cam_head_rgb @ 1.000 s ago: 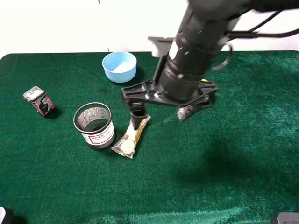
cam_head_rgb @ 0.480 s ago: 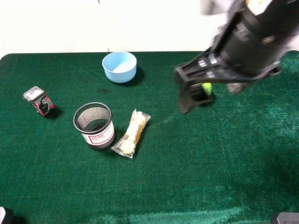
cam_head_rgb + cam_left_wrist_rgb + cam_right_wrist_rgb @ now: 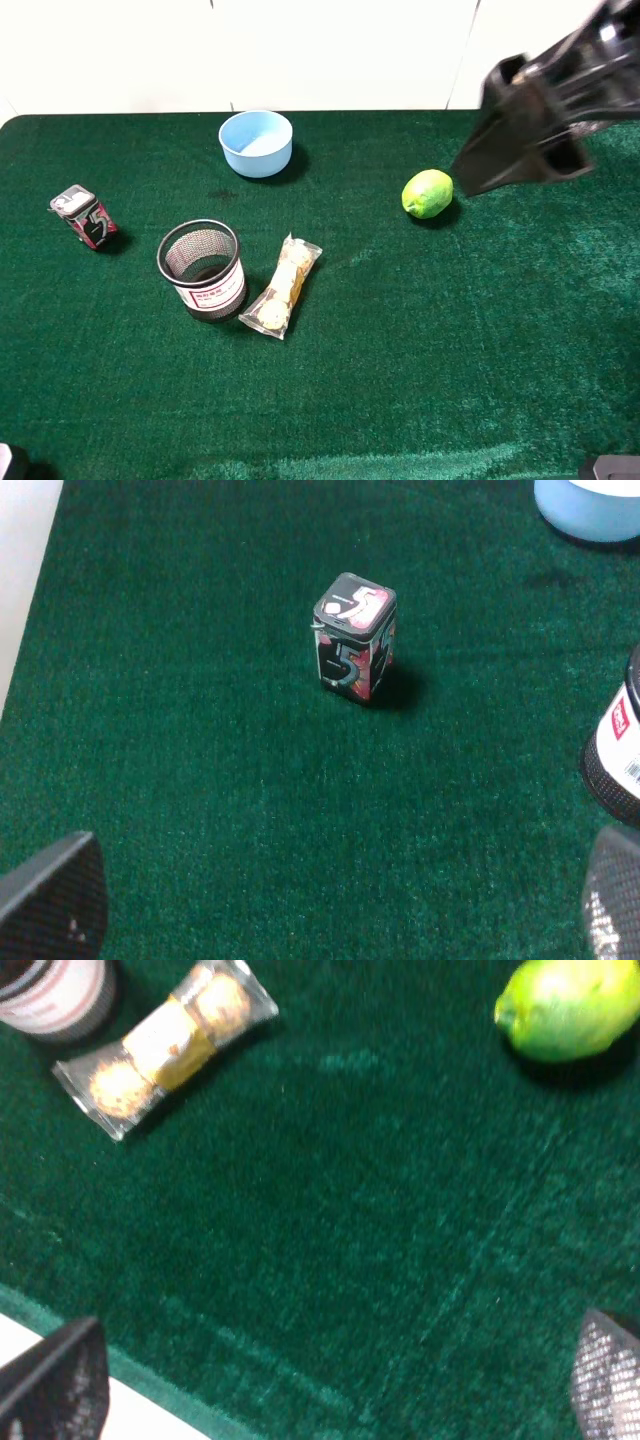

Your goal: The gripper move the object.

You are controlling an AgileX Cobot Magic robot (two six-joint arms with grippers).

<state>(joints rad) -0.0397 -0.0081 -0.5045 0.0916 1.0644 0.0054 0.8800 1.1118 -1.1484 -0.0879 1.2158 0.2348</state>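
The object (image 3: 281,286) — a clear packet with 3 gold-wrapped chocolates in a row — lies flat on the green cloth (image 3: 420,350), just right of the mesh cup (image 3: 201,269) and touching or nearly touching its base at the near end; it sits well left of the right gripper (image 3: 530,135), which hangs high at the far right, above and just right of the lime (image 3: 427,193). That gripper is empty; in the right wrist view its 2 fingertips (image 3: 52,1380) show at opposite corners of the frame, so the jaws stand spread wide. The left gripper (image 3: 320,905) also looks spread, with nothing between its tips, near the small tin (image 3: 353,636) at the left.

The packet looks set down, so the step in hand is judged to be clearing away; if another grasp is needed, the gripper should come in from the right side, jaws across the packet's narrow width, closing on the middle chocolate — the thin film will likely slip or crumple if pinched at an end.

The mesh cup is the main obstacle; a finger descending on the left of the packet could knock it. The blue bowl (image 3: 256,142) sits farther back, apart from the path; the lime lies directly under any low sweep from the right, so the gripper should travel high.
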